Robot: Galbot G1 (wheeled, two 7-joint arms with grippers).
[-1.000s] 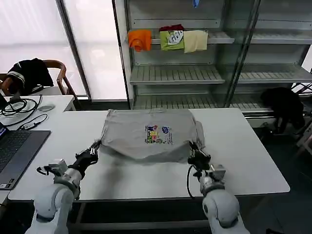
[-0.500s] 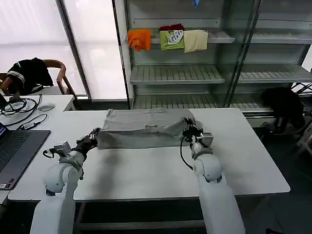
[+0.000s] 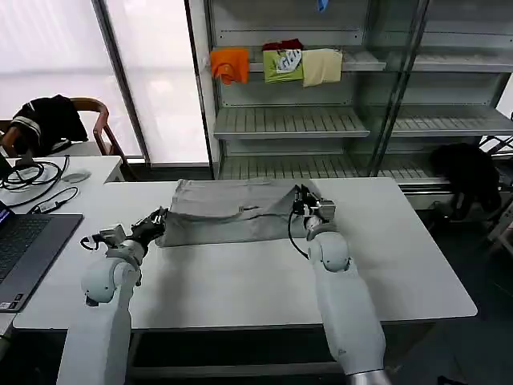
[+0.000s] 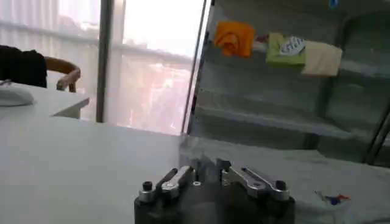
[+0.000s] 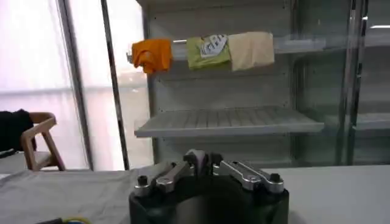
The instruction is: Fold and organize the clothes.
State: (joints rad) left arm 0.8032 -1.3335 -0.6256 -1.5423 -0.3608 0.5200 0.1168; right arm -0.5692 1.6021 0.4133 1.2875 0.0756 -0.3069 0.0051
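Grey soft shirt folded oblong, both grippers' jaws open

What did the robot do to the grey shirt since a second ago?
Both grippers, left and right, carried the near edge of the grey shirt up and away from the robot, folding it over itself so the colourful print got hidden. Both are now open. The table, the shelf garments and the laptop stayed put.

I see bare table in front of the shirt; a laptop (far left) blocks that side.
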